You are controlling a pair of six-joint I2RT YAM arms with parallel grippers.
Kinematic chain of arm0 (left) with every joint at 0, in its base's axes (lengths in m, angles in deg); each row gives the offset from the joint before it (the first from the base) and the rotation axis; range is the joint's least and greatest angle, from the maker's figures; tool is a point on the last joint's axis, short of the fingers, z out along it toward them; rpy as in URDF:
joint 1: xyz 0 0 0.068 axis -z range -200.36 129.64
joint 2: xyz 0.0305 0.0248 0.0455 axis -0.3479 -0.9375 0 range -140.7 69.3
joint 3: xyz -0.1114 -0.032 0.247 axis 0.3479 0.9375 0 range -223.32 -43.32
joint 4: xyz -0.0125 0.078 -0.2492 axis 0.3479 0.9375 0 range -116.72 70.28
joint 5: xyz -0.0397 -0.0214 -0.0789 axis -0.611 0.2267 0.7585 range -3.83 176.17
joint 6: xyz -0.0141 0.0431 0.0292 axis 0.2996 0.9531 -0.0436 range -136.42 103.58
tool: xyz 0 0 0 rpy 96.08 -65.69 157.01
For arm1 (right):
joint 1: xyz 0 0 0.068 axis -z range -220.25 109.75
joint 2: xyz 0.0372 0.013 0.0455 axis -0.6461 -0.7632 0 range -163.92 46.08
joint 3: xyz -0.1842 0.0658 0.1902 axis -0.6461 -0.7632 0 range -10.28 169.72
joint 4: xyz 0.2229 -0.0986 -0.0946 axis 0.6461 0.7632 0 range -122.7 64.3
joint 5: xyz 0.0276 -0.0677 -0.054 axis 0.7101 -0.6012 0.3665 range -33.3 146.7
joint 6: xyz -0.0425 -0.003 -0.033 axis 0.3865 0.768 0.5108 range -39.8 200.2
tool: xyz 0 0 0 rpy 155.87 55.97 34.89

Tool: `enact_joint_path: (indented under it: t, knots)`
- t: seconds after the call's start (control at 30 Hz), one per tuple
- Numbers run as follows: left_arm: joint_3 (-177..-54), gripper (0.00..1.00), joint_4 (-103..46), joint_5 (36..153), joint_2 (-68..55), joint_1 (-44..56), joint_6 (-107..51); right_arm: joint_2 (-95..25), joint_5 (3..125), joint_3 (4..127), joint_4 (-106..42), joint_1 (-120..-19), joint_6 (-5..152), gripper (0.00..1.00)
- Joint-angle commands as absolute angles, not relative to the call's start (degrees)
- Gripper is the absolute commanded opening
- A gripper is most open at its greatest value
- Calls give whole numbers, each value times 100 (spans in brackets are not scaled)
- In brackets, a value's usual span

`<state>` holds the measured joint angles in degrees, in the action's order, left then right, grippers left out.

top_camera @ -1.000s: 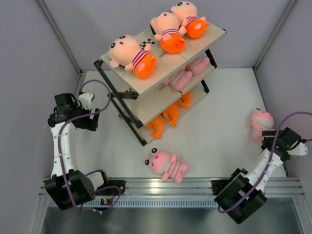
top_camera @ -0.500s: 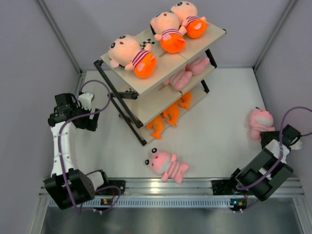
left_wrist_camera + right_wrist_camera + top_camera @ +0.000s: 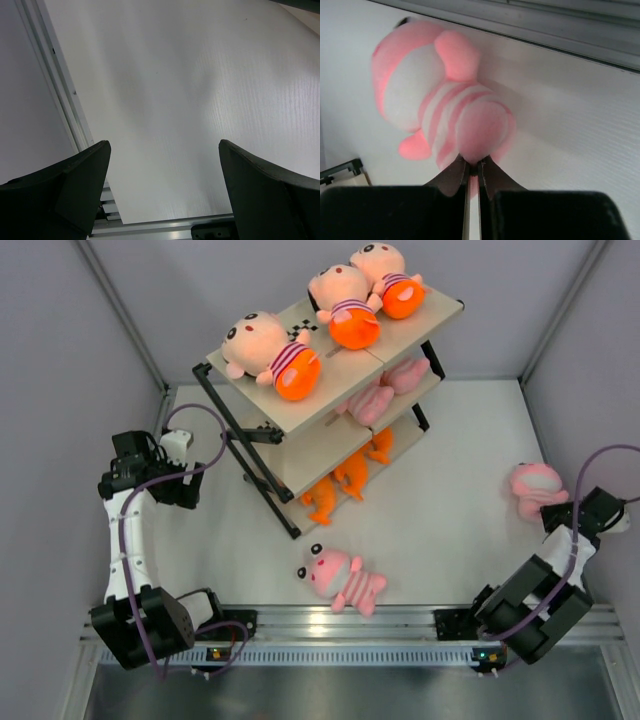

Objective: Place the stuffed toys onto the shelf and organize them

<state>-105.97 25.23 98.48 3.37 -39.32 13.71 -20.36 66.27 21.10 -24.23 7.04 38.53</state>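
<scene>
From above, the three-tier shelf of beige boards on a black frame (image 3: pixel 350 375) stands between the two pairs of fingers. It carries peach-faced dolls (image 3: pixel 270 355) on top, with pink and orange plush toys on the boards below. The left fingers (image 3: pixel 140 468) hang by the left wall. The right fingers (image 3: pixel 556 508) hang by the right wall, at a pink striped plush animal (image 3: pixel 535 485). A second pink plush (image 3: pixel 340 578) lies near the front metal rail (image 3: pixel 340 625), well apart from both.

In the left wrist view the fingers are spread wide over bare white surface (image 3: pixel 190 90), with the wall's frame edge to their left.

In the right wrist view the fingers are pressed together, pinching the striped animal's rear end. A grey wall frame runs behind it, and bare surface lies to the right.
</scene>
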Motion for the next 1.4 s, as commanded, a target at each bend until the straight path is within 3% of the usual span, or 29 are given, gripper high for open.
enact_joint_path:
  t: [0.0, 0.37, 0.67, 0.8, 1.1, 1.37]
  knots:
    - [-10853, 95, 2549, 9891, 320, -3908, 1320, -1205, 6777, 2628, -2138, 450, 4152, 0]
    - [-10923, 96, 2549, 9856, 382, -3908, 1364, 116, 7217, 3032, -696, -1220, 4012, 0]
    - [-11090, 95, 2549, 10058, 242, -3908, 1215, 556, 7928, 3955, 632, -3232, 3986, 0]
    - [-11125, 95, 2558, 10049, 198, -3908, 1215, 478, 8464, 4507, 510, -4381, 3583, 0]
    - [-11055, 95, 2558, 9961, 241, -3908, 1276, -129, 8676, 5572, 1, -5676, 2897, 0]
    - [-10994, 95, 2558, 9926, 268, -3908, 1303, -1139, 7570, 6074, -1165, -7187, 2546, 0]
